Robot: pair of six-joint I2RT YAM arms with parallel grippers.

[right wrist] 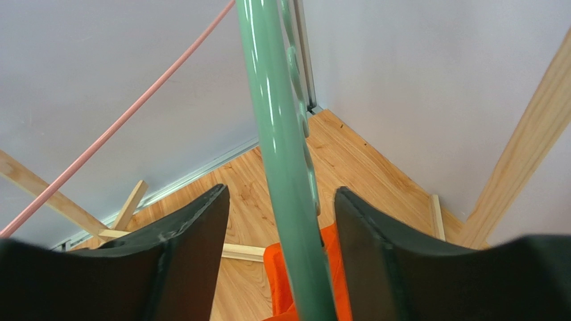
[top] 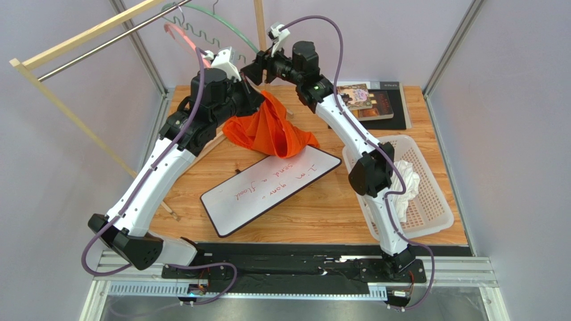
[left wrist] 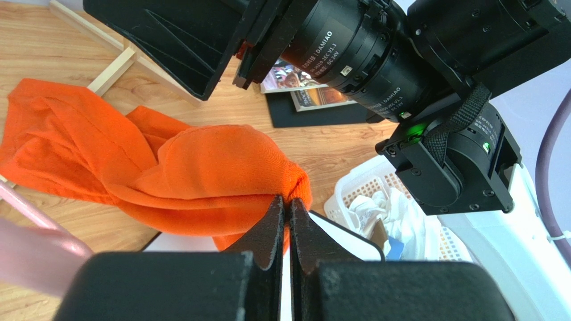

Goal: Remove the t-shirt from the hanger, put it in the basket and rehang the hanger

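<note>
The orange t-shirt (top: 271, 130) hangs bunched from my left gripper (top: 255, 95), its lower part lying on the table and on the whiteboard's corner. In the left wrist view the gripper (left wrist: 289, 204) is shut on a fold of the t-shirt (left wrist: 201, 167). Higher up, my right gripper (top: 259, 68) is at the lower end of the green hanger (top: 231, 25). Seen from the right wrist, that gripper (right wrist: 281, 200) stands open, the hanger's bar (right wrist: 281, 134) passes between the jaws without touching them, and orange cloth (right wrist: 277, 281) shows below it. Whether the cloth still sits on the hanger is hidden.
A pink hanger (top: 182, 35) hangs on the wooden rack's rail (top: 87, 37) at the back left. A whiteboard (top: 268, 187) lies mid-table. A white basket (top: 432, 207) with white cloth (top: 405, 184) stands on the right. Books (top: 368, 100) lie at the back right.
</note>
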